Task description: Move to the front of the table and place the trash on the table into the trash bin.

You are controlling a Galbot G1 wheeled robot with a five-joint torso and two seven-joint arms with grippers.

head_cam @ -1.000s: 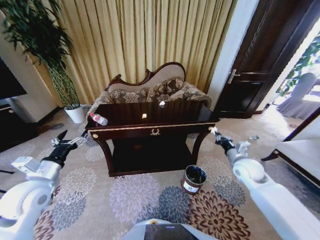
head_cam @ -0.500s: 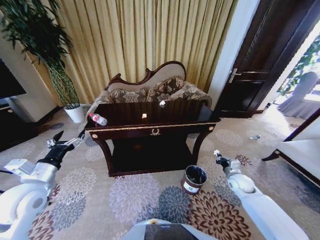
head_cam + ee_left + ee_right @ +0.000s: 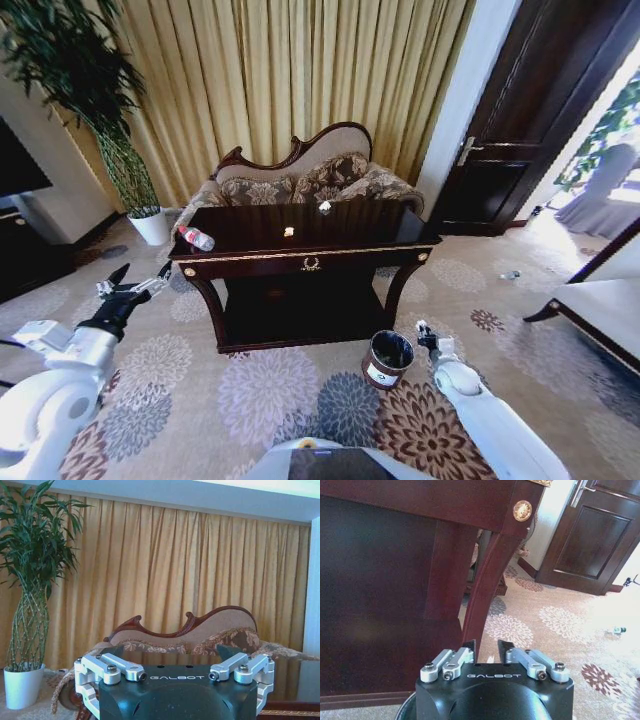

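Observation:
The dark brown table point(image 3: 350, 254) stands in front of me, before a sofa. On its top lie a clear bottle with a red cap point(image 3: 197, 238) at the left end, a yellowish scrap point(image 3: 289, 232) near the middle and a white scrap point(image 3: 324, 207) at the back. The round trash bin point(image 3: 388, 358) stands on the carpet by the table's right front leg. My right gripper point(image 3: 422, 330) hangs low just right of the bin, slightly open with a white scrap between its fingers; its wrist view faces the table leg point(image 3: 485, 595). My left gripper point(image 3: 135, 288) is open, left of the table and below the bottle.
A patterned sofa point(image 3: 300, 180) stands behind the table, against gold curtains. A plant in a white pot point(image 3: 152, 228) is at the left, a dark door point(image 3: 520, 120) at the right. A chair frame point(image 3: 600, 300) sits at the far right. Flowered carpet lies before the table.
My right arm has come down from the height of the table's right corner to a spot low beside the bin. The left arm has barely shifted.

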